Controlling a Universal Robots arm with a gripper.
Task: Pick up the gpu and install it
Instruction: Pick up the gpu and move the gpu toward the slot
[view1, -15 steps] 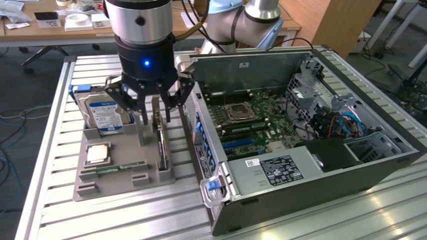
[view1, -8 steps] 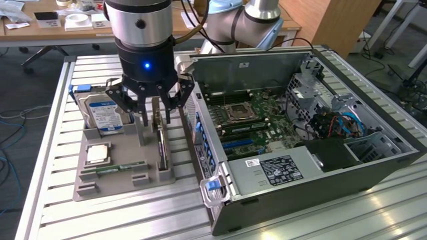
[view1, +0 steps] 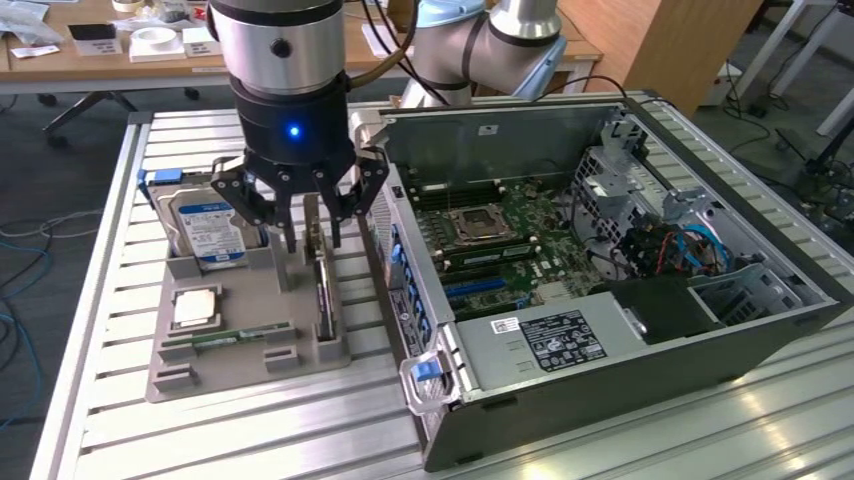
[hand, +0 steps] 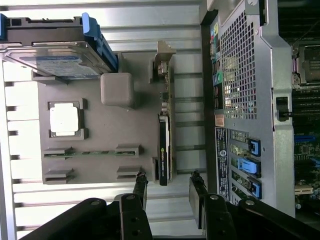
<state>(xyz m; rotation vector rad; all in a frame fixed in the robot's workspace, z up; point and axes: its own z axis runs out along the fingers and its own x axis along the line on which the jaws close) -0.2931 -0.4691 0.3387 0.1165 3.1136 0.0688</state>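
Note:
The gpu (view1: 322, 292) stands on its long edge in a slot of the grey holder tray (view1: 254, 300), on the side nearest the computer case. In the wrist view the gpu (hand: 164, 150) shows edge-on, a thin dark card with its silver bracket (hand: 162, 62) at one end. My gripper (view1: 311, 243) hangs just above the card with its fingers open, one on each side of its top edge. In the wrist view the gripper (hand: 168, 182) has the card's dark end in line with the gap between its fingertips, and nothing is gripped.
The tray (hand: 115, 130) also holds a hard drive (view1: 207, 225) in a blue carrier, a square processor (view1: 196, 307) and a green memory stick (view1: 240, 335). The open computer case (view1: 601, 280) lies close beside the tray, motherboard (view1: 501, 240) exposed. Ribbed aluminium table all around.

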